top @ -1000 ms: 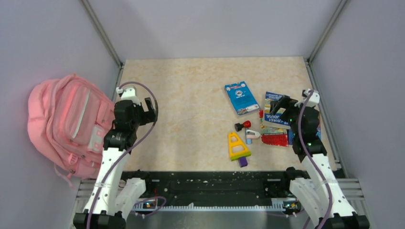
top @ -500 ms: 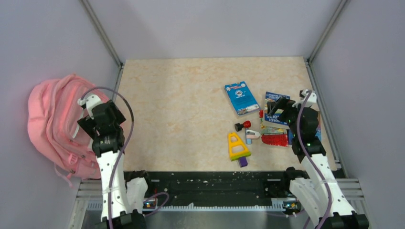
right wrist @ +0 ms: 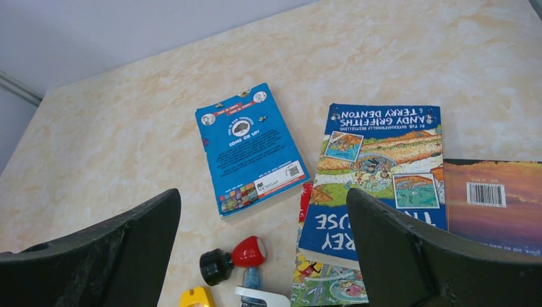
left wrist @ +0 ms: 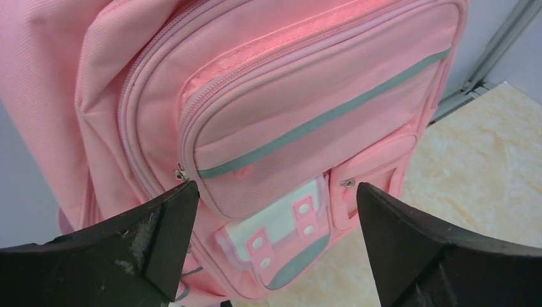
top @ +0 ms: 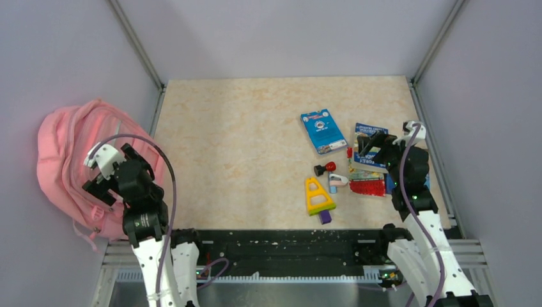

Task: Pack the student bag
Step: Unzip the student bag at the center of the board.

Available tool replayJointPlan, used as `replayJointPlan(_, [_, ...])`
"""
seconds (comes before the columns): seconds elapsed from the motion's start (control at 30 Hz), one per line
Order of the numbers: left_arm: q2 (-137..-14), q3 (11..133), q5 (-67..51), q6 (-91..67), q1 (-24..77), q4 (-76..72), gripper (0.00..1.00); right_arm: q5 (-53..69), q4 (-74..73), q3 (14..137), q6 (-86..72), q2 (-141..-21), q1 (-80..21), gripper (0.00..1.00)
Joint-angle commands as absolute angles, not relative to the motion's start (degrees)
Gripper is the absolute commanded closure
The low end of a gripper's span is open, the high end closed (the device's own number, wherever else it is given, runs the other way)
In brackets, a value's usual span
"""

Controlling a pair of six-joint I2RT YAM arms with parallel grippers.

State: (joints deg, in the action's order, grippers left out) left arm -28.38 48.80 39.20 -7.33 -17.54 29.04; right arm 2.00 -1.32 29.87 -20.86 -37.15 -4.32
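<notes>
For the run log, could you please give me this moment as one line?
left gripper: open, facing pink backpack | right gripper: open, above Andy Griffiths book | held: nothing

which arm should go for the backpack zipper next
Left. The left gripper, open, faces the pink backpack, a zipper pull near one fingertip. The right gripper hangs over the books on the other side of the table.

The left arm has swung left and nearer, off the table (top: 255,128) where it hung a second ago beside the bag (top: 64,147), so that the left gripper (left wrist: 276,187), jaws spread wide, now hangs over the bag and faces its front pockets.
</notes>
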Motion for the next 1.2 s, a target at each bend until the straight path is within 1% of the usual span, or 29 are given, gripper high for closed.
replayJointPlan(0.0, [-31.7, 50.9, 46.2, -6.0, -17.8, 26.3, 0.02, 1.6, 0.3, 30.4, -21.0, -36.5, -3.9, 0.01])
replayJointPlan(0.1, [-34.1, 52.4, 51.3, -6.3, -18.0, 26.7, 0.02, 1.3, 0.2, 30.3, -20.6, -36.6, -3.9, 0.01])
replayJointPlan(0.33, [-32.3, 52.8, 54.8, -0.9, -18.6, 20.3, 0.02, 2.0, 0.2, 30.0, -20.6, -36.6, -3.9, 0.01])
replayJointPlan(0.47, [-35.3, 51.0, 57.0, 1.8, -20.0, 16.5, 0.02, 2.4, 0.4, 30.0, -20.6, -36.9, -3.9, 0.01])
replayJointPlan(0.53, [-37.4, 52.4, 52.4, -3.2, -24.0, 20.3, 0.02, 2.9, 0.6, 30.0, -20.6, -37.2, -3.9, 0.01])
replayJointPlan(0.63, [-37.7, 51.8, 42.1, -6.3, -29.0, 20.0, 0.04, 4.1, 1.1, 30.1, -20.7, -38.0, -3.9, 0.01])
replayJointPlan(0.77, [-36.7, 49.8, 34.0, -6.8, -30.2, 17.8, 0.09, 4.9, 1.3, 30.1, -20.8, -38.8, -3.9, 0.02])
replayJointPlan(0.83, [-36.3, 49.2, 31.5, -6.8, -30.4, 17.1, 0.12, 5.0, 1.3, 30.0, -20.9, -38.8, -3.9, 0.02])
replayJointPlan(0.93, [-36.5, 48.7, 28.5, -7.2, -30.6, 16.5, 0.13, 5.4, 1.5, 29.9, -20.9, -38.8, -3.9, 0.02])
replayJointPlan(1.07, [-38.6, 49.2, 27.9, -8.9, -31.5, 17.5, 0.13, 6.1, 2.5, 29.4, -21.3, -38.8, -3.9, 0.02])
replayJointPlan(1.17, [-39.8, 49.8, 28.3, -11.1, -31.9, 19.1, 0.11, 7.2, 2.5, 29.7, -21.3, -39.2, -3.9, 0.02])
